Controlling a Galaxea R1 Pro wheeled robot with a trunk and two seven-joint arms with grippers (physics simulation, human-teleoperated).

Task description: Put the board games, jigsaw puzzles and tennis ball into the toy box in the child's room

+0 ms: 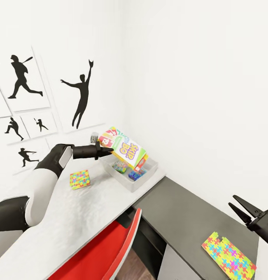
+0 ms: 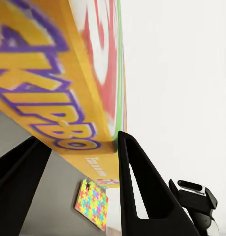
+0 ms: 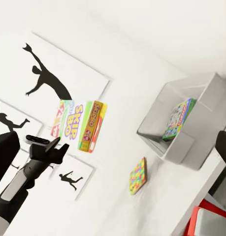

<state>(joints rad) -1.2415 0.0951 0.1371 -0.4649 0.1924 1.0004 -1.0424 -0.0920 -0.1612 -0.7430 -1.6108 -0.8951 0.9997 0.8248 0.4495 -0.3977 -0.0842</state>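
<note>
My left gripper [image 1: 106, 149] is shut on a Skip-Bo board game [image 1: 125, 147], holding it tilted in the air just above the toy box [image 1: 130, 183] at the table's far corner. Its fingers [image 2: 137, 187] clamp the box's yellow edge [image 2: 58, 98]. A second board game [image 3: 177, 119] stands inside the grey toy box [image 3: 191, 93], among other colourful items. One jigsaw puzzle [image 1: 79, 179] lies on the pale table [image 1: 71, 221] left of the toy box. Another jigsaw puzzle [image 1: 228, 256] rests on the dark lower section, below my open, empty right gripper [image 1: 232, 200]. The tennis ball and the bed are out of view.
A red chair [image 1: 106, 252] is pushed under the table's front edge. White walls meet behind the toy box; baseball silhouette pictures [image 1: 23, 77] hang on the left one. The dark grey side section [image 1: 180, 210] stretches to the right.
</note>
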